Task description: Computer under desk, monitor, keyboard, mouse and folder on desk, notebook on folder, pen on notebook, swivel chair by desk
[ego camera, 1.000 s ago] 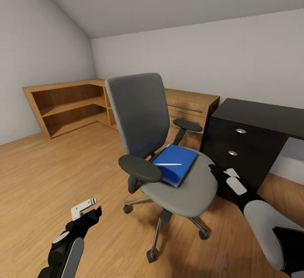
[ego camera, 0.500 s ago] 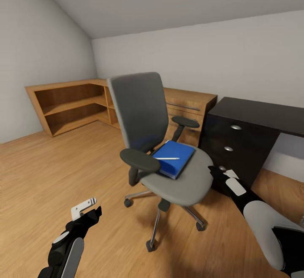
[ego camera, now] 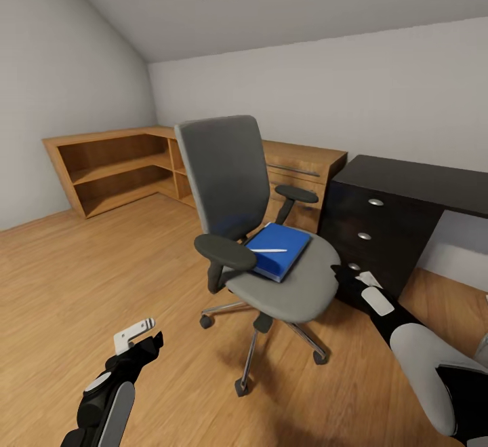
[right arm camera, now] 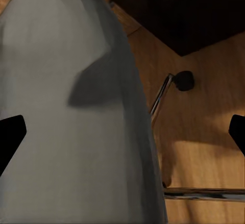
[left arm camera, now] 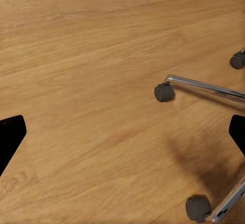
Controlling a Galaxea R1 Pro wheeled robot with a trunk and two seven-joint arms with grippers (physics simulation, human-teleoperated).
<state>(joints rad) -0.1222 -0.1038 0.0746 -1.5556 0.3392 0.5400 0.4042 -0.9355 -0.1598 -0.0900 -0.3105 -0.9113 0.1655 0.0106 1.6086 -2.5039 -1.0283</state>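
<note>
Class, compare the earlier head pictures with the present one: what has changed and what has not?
The whole view shifted a little, so the camera moved. The swivel chair and the desk look slightly farther off. Nothing was grasped or released. The folder and pen stay on the seat; both grippers stay open.

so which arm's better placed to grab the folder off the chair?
Probably right. Its pincer sits at the seat's edge, beside the blue folder with the pen on it. The left pincer hangs low over the floor, beyond the chair's armrest.
</note>
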